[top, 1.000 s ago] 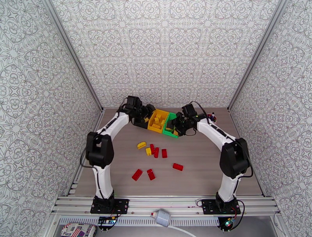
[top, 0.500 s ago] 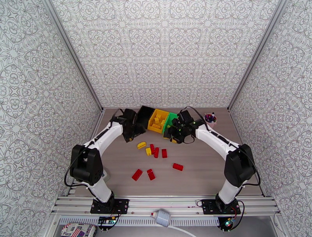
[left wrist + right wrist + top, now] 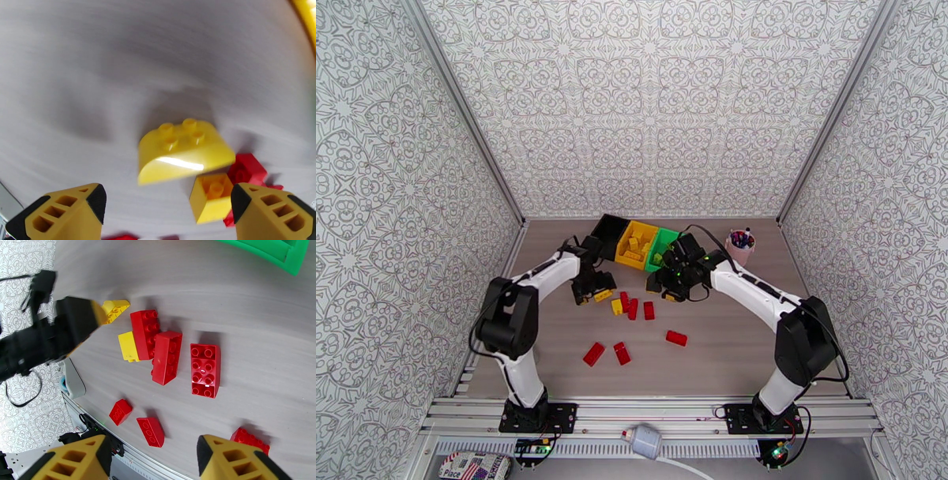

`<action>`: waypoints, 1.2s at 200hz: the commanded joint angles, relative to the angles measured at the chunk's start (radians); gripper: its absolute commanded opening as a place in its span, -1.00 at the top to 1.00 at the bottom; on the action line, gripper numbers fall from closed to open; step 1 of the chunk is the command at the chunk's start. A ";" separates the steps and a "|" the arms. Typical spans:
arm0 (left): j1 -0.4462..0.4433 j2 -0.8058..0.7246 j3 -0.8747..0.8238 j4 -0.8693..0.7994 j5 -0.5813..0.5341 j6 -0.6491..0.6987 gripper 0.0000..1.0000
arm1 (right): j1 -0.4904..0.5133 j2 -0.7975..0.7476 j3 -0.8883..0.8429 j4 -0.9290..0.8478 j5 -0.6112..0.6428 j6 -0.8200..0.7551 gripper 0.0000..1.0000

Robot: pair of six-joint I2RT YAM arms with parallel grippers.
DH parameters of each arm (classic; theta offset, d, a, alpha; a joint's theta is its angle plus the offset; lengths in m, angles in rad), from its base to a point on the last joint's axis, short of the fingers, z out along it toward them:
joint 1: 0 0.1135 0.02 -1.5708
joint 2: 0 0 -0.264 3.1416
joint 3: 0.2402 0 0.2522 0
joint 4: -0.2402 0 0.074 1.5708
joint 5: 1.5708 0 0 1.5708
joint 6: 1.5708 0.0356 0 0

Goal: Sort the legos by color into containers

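Pulled back from the bins since a second ago, the left claw hangs wide open and empty — a curved yellow lego lies on the desk just ahead, between its fingers. The right claw, spread and empty, hovers above red legos.

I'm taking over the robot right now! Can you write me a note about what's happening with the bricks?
Left pincer: open, empty, just above the rounded yellow brick.
Right pincer: open, empty, over the red bricks.
Done: some yellow bricks lie in the yellow bin.
Left: the rounded yellow brick, the small yellow brick and six red bricks lie loose on the table. The black bin and green bin flank the yellow bin.
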 commanded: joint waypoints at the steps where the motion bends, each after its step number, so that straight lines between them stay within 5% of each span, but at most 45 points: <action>1: -0.003 0.049 0.065 -0.018 0.018 0.011 -0.78 | 0.008 -0.016 0.011 -0.014 0.022 -0.008 -0.24; 110: -0.006 0.153 0.118 -0.065 0.012 0.015 -0.67 | 0.009 0.023 0.026 0.009 0.004 0.005 -0.24; 240: -0.006 0.124 0.077 -0.036 0.035 0.008 -0.22 | 0.008 0.004 -0.001 0.022 0.008 0.016 -0.24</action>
